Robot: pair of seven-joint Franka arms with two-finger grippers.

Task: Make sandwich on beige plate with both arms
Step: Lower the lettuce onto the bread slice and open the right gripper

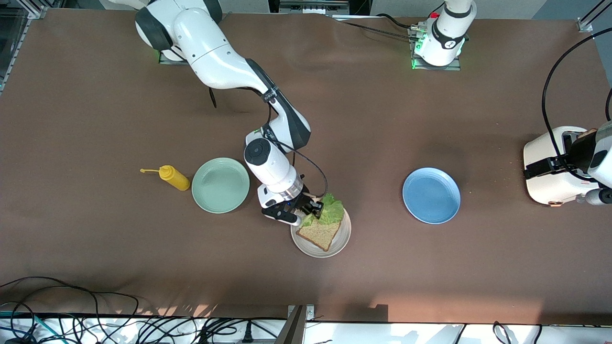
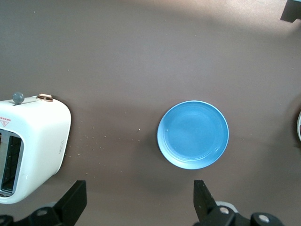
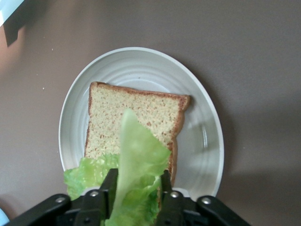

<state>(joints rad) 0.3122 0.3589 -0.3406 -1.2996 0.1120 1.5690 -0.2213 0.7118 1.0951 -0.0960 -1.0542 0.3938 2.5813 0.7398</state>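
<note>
On the beige plate (image 1: 340, 240) (image 3: 207, 141) lies one slice of brown bread (image 1: 321, 232) (image 3: 136, 113). A ruffled green lettuce leaf (image 1: 331, 210) (image 3: 141, 155) rests on the bread's edge toward the robots and hangs over the plate's rim. My right gripper (image 1: 311, 207) (image 3: 138, 188) is low over that rim. Its fingers (image 3: 110, 186) stand apart on either side of the leaf, which rises between them. My left gripper (image 2: 138, 202) waits high and open over bare table between the toaster and the blue plate, holding nothing.
A mint-green plate (image 1: 220, 185) and a yellow squeeze bottle (image 1: 174, 177) sit toward the right arm's end. A blue plate (image 1: 431, 195) (image 2: 193, 134) and a white toaster (image 1: 550, 167) (image 2: 28, 146) sit toward the left arm's end. Cables run along the table's front edge.
</note>
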